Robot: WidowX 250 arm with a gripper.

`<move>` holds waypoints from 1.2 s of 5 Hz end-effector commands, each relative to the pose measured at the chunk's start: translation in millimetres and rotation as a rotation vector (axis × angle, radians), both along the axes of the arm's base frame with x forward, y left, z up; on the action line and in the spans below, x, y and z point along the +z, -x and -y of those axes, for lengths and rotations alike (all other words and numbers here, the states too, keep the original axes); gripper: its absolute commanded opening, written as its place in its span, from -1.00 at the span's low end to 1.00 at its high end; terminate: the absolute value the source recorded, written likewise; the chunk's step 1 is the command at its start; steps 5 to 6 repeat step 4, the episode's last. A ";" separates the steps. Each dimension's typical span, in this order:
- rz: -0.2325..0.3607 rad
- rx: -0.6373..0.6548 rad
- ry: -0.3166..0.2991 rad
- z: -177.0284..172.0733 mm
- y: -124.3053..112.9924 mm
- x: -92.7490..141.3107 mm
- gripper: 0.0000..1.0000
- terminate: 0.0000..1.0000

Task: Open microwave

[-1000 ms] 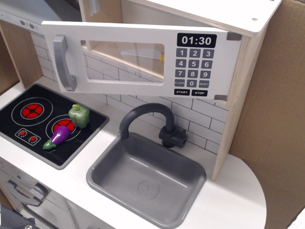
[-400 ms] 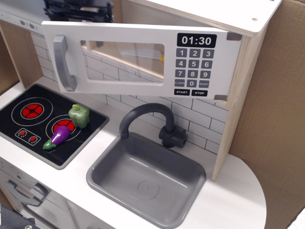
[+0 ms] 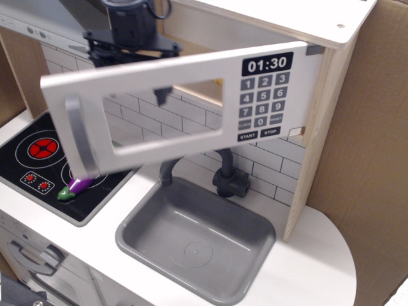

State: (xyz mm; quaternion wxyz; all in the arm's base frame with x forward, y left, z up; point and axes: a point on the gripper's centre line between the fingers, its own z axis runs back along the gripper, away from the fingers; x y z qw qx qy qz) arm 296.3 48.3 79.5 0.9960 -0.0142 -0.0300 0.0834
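The microwave (image 3: 317,121) has a pale wood casing and hangs above the sink. Its white door (image 3: 191,131) stands swung out towards me, hinged at the right by the black keypad (image 3: 261,97). The grey bar handle (image 3: 78,137) is at the door's free left end. My black gripper (image 3: 134,58) is behind the door's top edge, inside the opening. One fingertip (image 3: 159,95) shows through the clear window, and the other is hidden by the door frame. The jaws look spread and hold nothing.
A grey sink (image 3: 191,236) with a dark faucet (image 3: 226,178) lies below the door. A black hob (image 3: 38,159) with red rings sits at the left, with a toy eggplant (image 3: 78,187) on it. A cardboard wall (image 3: 370,159) stands at the right.
The gripper came down behind the door's top edge and the door swung much farther out towards me. The door now hides the green pepper on the hob.
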 end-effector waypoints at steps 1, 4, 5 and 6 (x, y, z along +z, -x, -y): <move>0.091 -0.070 0.087 56.8 9.7 18.2 1.00 -1.00; 0.090 -0.060 0.090 68.4 8.1 20.8 1.00 1.00; 0.090 -0.060 0.090 68.4 8.1 20.8 1.00 1.00; 0.090 -0.060 0.090 68.4 8.1 20.8 1.00 1.00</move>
